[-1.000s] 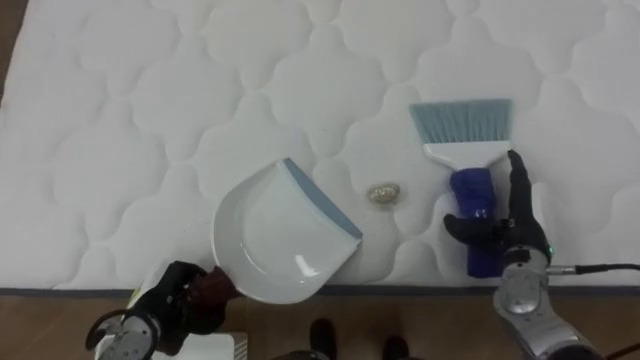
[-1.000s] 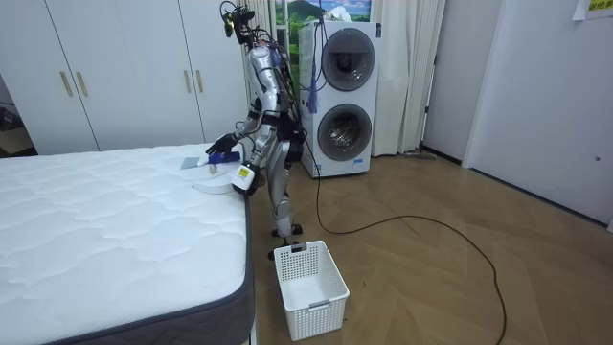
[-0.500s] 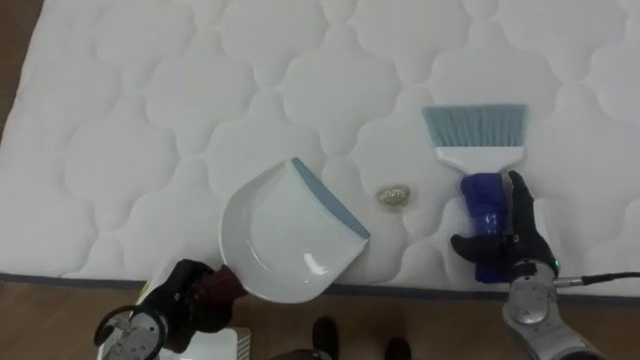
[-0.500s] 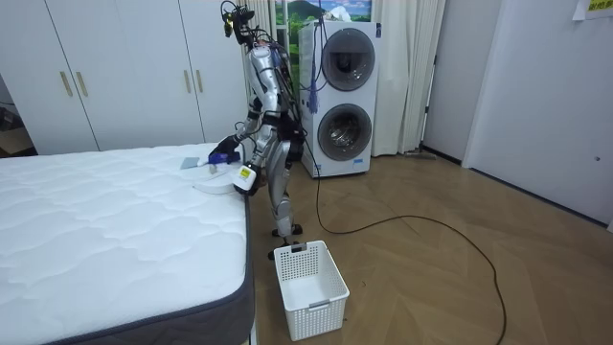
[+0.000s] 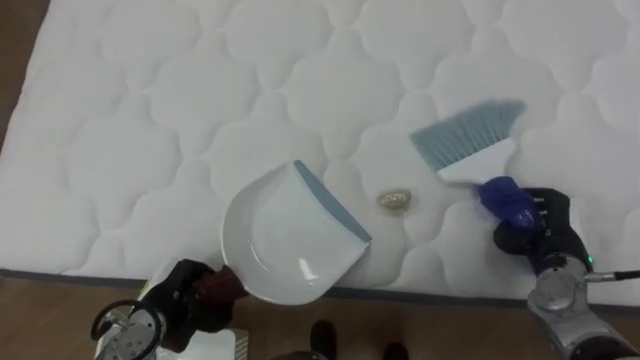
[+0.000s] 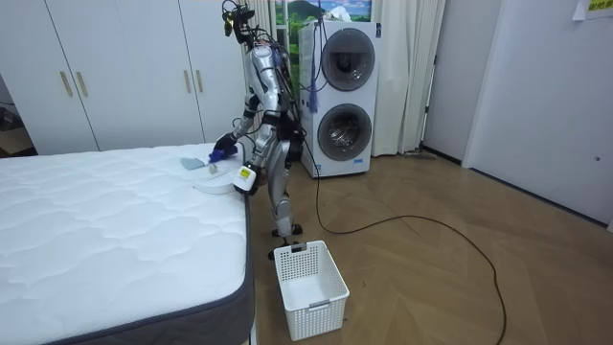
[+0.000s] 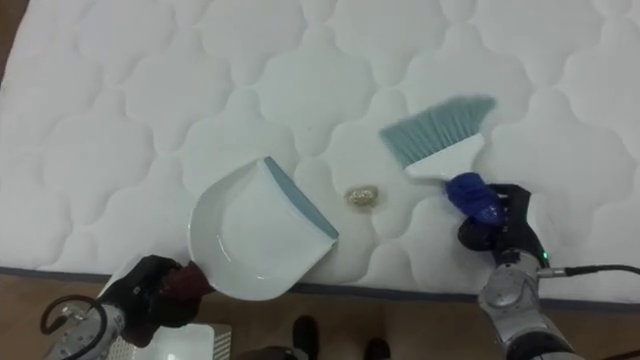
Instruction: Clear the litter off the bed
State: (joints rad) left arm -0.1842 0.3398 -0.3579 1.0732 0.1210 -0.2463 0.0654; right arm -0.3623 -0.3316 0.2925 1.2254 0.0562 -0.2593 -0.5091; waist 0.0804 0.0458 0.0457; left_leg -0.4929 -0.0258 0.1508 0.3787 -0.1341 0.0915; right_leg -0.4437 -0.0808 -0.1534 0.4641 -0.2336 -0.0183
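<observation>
Crumb (image 5: 393, 200) between dustpan (image 5: 285, 240) and right hand (image 5: 535, 232)

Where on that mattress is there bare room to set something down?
Bare: the far stretch of mattress beyond the dustpan and brush. Crowded: the near edge, where a small scrap lies between those two.

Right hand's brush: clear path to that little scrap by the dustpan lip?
Probably yes. The right hand holds the brush tilted, its bristles close to the scrap, with only bare mattress between them. The dustpan, held by the left hand, lies on the scrap's far side.
</observation>
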